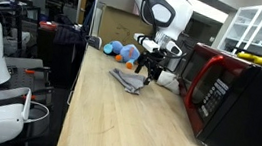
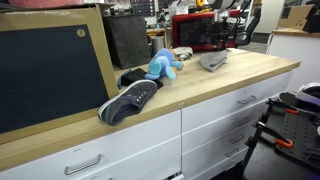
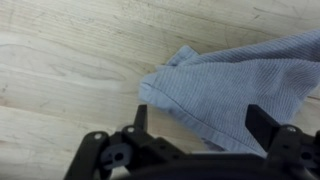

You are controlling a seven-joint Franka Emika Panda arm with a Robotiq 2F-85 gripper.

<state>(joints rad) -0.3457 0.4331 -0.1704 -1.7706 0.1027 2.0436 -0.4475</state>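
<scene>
On the left of the wooden counter point(image 1: 105, 120), in an exterior view, a blue plush toy point(image 1: 123, 52) sat near the back edge. Just right of it the grey cloth point(image 1: 125, 79) lay rumpled on the wood. You held the gripper point(image 1: 151, 74) over the cloth's right end, its jaws spread wide with nothing between them. Whether it touched the fabric could not be told. Further right stood a red microwave point(image 1: 225, 90). In an exterior view a dark shoe point(image 2: 130, 100) lay left of the toy, well apart from the cloth. In the wrist view bare wood filled the left. The cloth's corner lay under the gap between the fingers point(image 3: 140, 118) and spread off to the right.
</scene>
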